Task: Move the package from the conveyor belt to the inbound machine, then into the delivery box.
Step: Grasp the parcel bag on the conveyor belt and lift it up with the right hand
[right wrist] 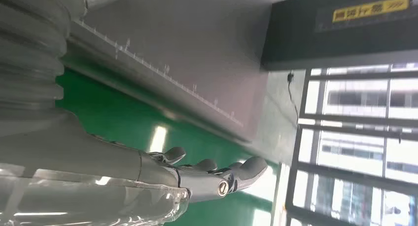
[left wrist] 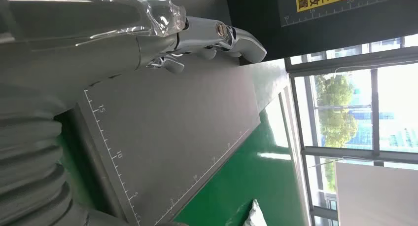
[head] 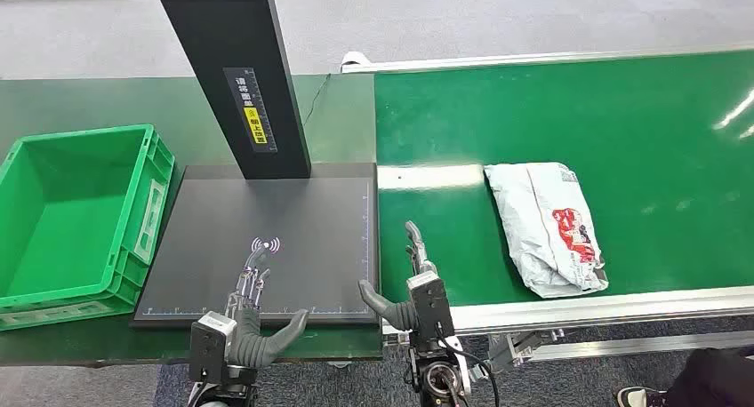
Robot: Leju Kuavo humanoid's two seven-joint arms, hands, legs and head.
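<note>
Hands: left hand [head: 252, 314] over the near edge of the inbound machine's dark scan plate [head: 293, 211], fingers stretched forward and apart, thumb out to the side, holding nothing. In the left wrist view the left hand's fingers [left wrist: 236, 38] reach straight out above the plate's ruled edge. Right hand [head: 411, 291] hovers at the near left corner of the conveyor belt [head: 640, 114], just beside the plate's right edge, fingers extended forward, thumb spread toward the plate, empty. In the right wrist view its fingers [right wrist: 246, 169] lie slightly curled over the green belt surface.

Package [head: 544, 225]: grey-white poly mailer with red print, lying flat on the belt, forward and to the right of the right hand, apart from it. Long axis runs roughly from far to near, tilted so the near end sits further right; near end close to the belt's front rail.

Inbound machine: flat dark plate with scale marks and a wireless symbol, black upright column [head: 236, 69] rising from its far side, bearing a yellow label [head: 254, 125].

Delivery box [head: 80, 216]: green plastic crate on the counter [head: 53, 100], left of the plate, touching or nearly touching its left edge.

Surroundings: a person's dark shoe and trouser leg [head: 693, 385] on the floor at lower right, beyond the belt frame. Windows show in both wrist views.
</note>
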